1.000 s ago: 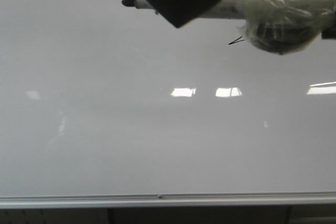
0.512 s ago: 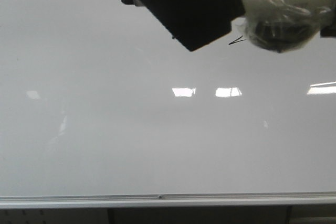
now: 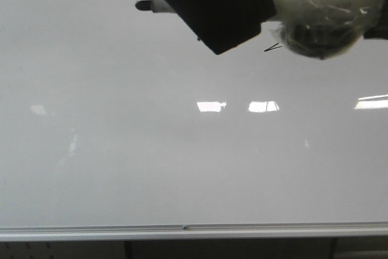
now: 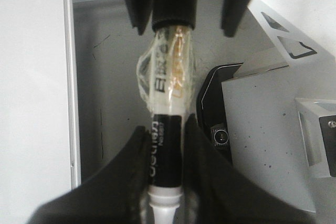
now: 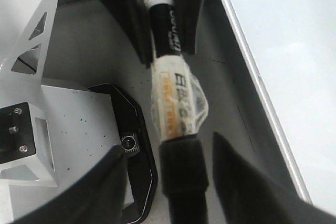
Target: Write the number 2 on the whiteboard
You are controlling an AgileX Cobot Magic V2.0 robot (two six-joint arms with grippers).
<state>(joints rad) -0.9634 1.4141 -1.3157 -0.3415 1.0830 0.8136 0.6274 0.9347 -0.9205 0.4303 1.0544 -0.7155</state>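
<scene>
Leftward my marker (image 3: 159,5) has slid a little since a moment ago. Front view: glossy whiteboard (image 3: 182,162) spreads below my claws; a small black stroke (image 3: 273,47) lies just beside the taped wrap. Left wrist: my left claw (image 4: 167,182) is clamped on the marker. Right wrist: my right claw (image 5: 181,182) is open around its far end.

You see a grey bench surface (image 4: 105,77) in both wrist views, flecked with small dark marks and thin scratches. On it stands white metal framing with triangular cut-outs (image 5: 31,51), and beside that a black-rimmed housing with a small round lens (image 5: 128,142). In the front view, bright rectangular patches of overhead light (image 3: 211,107) glare off the glossy surface, and below its lower edge a dark strip (image 3: 230,250) runs across.
</scene>
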